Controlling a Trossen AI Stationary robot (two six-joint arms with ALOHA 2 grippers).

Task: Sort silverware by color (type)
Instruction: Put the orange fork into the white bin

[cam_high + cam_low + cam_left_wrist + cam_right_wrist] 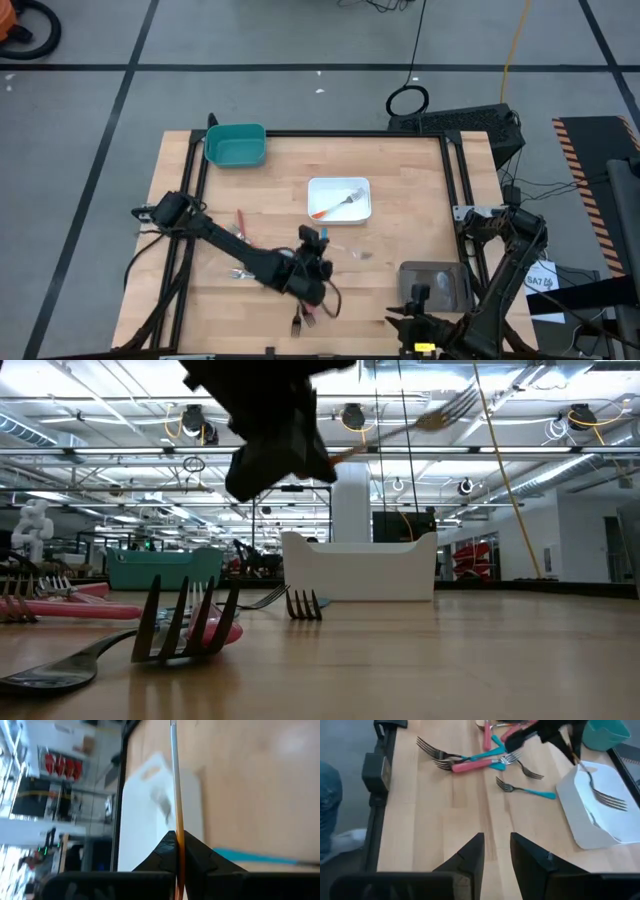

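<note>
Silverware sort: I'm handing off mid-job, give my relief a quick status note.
Left gripper: shut on an orange-handled metal fork, carried above the table beside the white rectangular tray.
Right gripper: fingers apart, empty, waiting at the table's near right edge.
Done: one orange-handled fork lies in the white tray.
Left: pink- and blue-handled forks lie loose on the wooden table; the teal tray looks empty.

One orange-handled fork [176, 795] hangs in the air, pinched by its handle, tines pointing away toward the white tray. Another orange fork [338, 205] lies inside the white tray. Pink and teal forks [470, 761] sit jumbled on the wood, with one teal fork [526, 790] lying apart just beside them.
</note>
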